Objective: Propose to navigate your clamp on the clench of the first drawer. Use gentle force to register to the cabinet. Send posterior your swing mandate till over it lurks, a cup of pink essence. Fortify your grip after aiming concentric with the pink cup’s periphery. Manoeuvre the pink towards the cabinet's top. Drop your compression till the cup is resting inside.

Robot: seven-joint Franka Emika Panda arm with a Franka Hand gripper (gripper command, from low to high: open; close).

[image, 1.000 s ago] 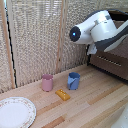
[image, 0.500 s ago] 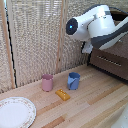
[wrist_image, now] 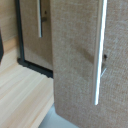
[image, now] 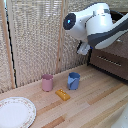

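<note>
Dark brown wooden cabinet (image: 112,60) with silver bar handles sits at the exterior view's right, and in the wrist view one drawer front (wrist_image: 80,60) stands out from the carcass, its slim silver bar handle (wrist_image: 100,50) running along it. Bulky glossy white robot arm (image: 95,25) hangs in front of the cabinet – its small gripper (image: 82,48) is wide open. Well apart on the light wooden table (image: 95,100), the small dusty-pink plastic cup (image: 47,82) stands upright near a blue cup with a handle (image: 74,80), a small yellow block (image: 62,94) and a white plate (image: 15,112).
</note>
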